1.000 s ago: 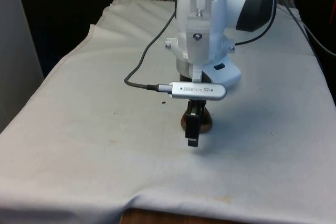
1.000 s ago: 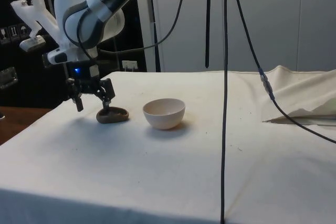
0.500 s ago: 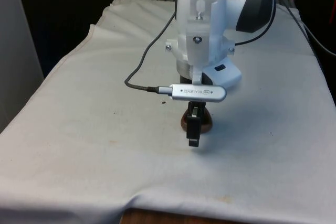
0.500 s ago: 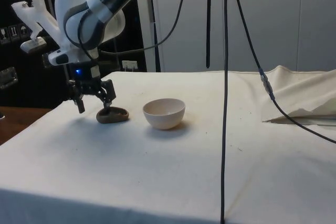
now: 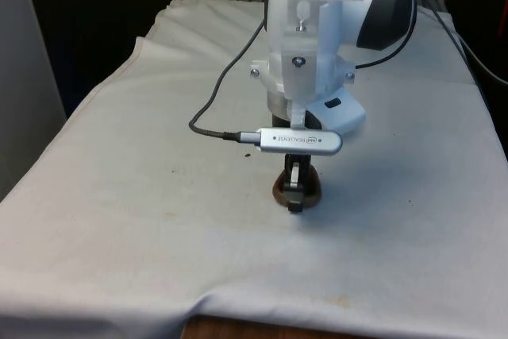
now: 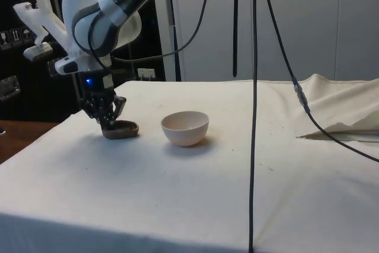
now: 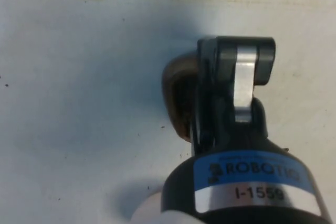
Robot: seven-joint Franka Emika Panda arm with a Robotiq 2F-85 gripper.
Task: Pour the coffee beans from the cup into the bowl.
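light: I see even, bright overhead on white cloth (image 5: 119, 196)
shadows: soft, under gripper (image 6: 109, 124)
focus: wrist img blurry up close

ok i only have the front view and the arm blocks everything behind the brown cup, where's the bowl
observer: In the side view a pale bowl stands on the white cloth beyond the cup, on the side away from your camera. There is a gap between the two.
operator: are the fingers on the cup
observer: Yes. The side view has the gripper down at the cup's edge farthest from the bowl, and the fingers look closed on that edge.
operator: any beans in the bowl
observer: Cannot tell. The bowl stands upright, and the side view catches its rim, outer wall and part of its inside wall, not its bottom.
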